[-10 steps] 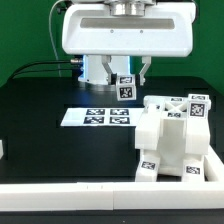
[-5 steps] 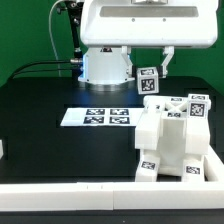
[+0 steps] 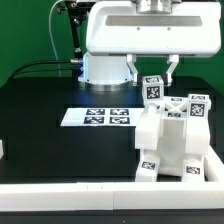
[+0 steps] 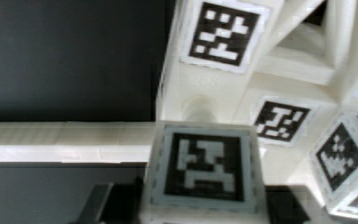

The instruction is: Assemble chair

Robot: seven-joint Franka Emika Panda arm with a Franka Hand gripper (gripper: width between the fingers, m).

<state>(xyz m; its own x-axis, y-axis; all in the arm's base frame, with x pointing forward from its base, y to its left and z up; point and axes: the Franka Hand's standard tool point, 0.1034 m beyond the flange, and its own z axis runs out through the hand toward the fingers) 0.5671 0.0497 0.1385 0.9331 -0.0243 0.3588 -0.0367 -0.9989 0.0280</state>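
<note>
Right, exterior view first: my gripper (image 3: 155, 77) hangs over the table (image 3: 40, 120), jaws closed around a small tagged chair piece (image 3: 153, 88), held clear of the surface and just above and beside the top of the partly built chair (image 3: 172, 140). That white structure sits at the exterior view's right, near the front edge of the table. The marker board (image 3: 98, 117) lies flat toward the exterior view's left of it, apart from it. Wrist view next: the held piece (image 4: 202, 172) fills the foreground between my fingers (image 4: 101, 198), tag facing the camera; the chair's white panels and tags (image 4: 247, 80) sit close behind it, whether touching yet I cannot tell. My read: this is the carry-and-align step before seating the piece. To do it well, I would keep the piece square in the grip, line its hole up with the receiving peg, then lower slowly and straight. The peg itself is hidden, so I would watch for a tilt or a snag on the neighbouring panel.
</note>
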